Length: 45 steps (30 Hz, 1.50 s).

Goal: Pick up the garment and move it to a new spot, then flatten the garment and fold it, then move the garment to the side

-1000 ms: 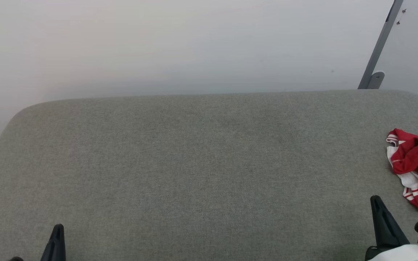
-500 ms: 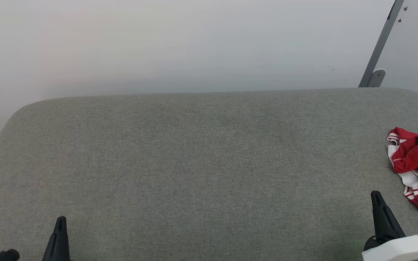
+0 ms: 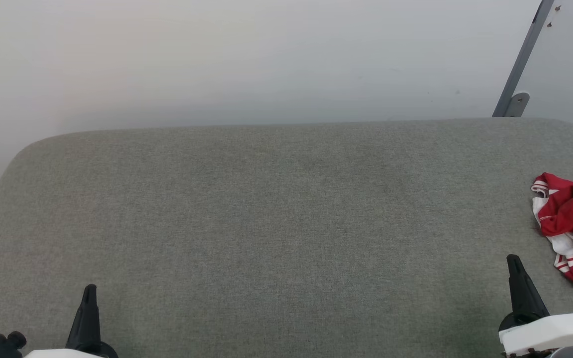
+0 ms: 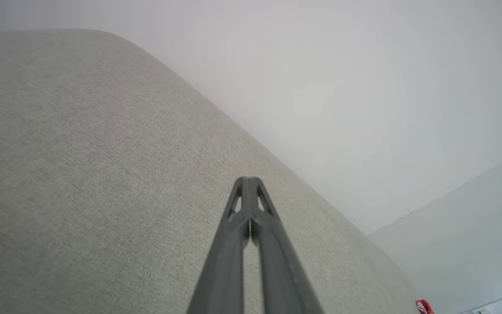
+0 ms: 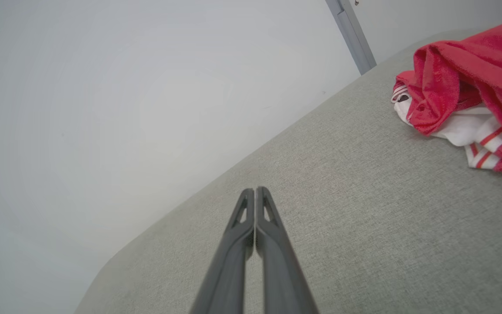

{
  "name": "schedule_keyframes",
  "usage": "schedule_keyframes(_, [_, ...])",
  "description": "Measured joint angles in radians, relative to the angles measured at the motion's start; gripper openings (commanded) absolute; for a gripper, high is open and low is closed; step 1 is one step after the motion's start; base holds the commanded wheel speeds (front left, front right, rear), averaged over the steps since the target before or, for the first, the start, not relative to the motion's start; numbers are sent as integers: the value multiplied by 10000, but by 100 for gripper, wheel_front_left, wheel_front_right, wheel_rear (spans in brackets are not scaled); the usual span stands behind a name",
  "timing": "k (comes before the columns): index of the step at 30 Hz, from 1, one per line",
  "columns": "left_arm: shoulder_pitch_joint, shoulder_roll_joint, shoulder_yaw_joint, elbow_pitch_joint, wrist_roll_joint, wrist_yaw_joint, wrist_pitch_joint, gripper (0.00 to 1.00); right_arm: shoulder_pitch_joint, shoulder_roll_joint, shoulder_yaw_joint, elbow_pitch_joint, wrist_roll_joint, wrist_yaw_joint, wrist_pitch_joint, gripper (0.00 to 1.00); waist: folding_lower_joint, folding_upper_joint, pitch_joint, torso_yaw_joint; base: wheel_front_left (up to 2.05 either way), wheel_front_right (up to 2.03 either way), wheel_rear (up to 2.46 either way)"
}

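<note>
**Change since earlier frame.** Both pincers stand higher in the head view, with more pale forearm showing behind each. The rest of the scene has shifted only slightly, which reads as camera drift.

**Head view.**
- Left pincer [image 3: 89,293]: lower left, fingers pressed together, nothing held, over bare cloth.
- Right pincer [image 3: 514,262]: lower right, likewise closed and empty, near the garment but apart from it.
- Garment [image 3: 572,228]: red with white and striped trim, crumpled in a heap at the right edge of the grey fabric-topped desk [image 3: 276,214] and partly cut off by the frame.
- Grey post [image 3: 520,64]: leans against the wall behind the desk.

**Left wrist view.**
- Left pincer [image 4: 248,181]: fingers meet at the tips.
- Desk [image 4: 81,152]: open cloth beneath the pincer.
- Garment [image 4: 423,306]: a red sliver far off, at the bottom edge.

**Right wrist view.**
- Right pincer [image 5: 255,192]: closed, pointing past the heap.
- Garment [image 5: 464,74]: bunched up, off to the upper right.

**Judgement.** The pickup has not begun. The right arm is the nearer one and so probably the one to reach. The wide bare desk centre likely serves as the spreading spot.
</note>
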Motion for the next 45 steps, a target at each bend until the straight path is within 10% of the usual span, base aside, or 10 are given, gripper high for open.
schedule_keyframes(45, [-1211, -614, 128, 378, -4358, 0, 1337, 0, -802, 539, -305, 79, 4729, -2, 1340, 0, 0, 0, 258, 19, 0, 0, 0])
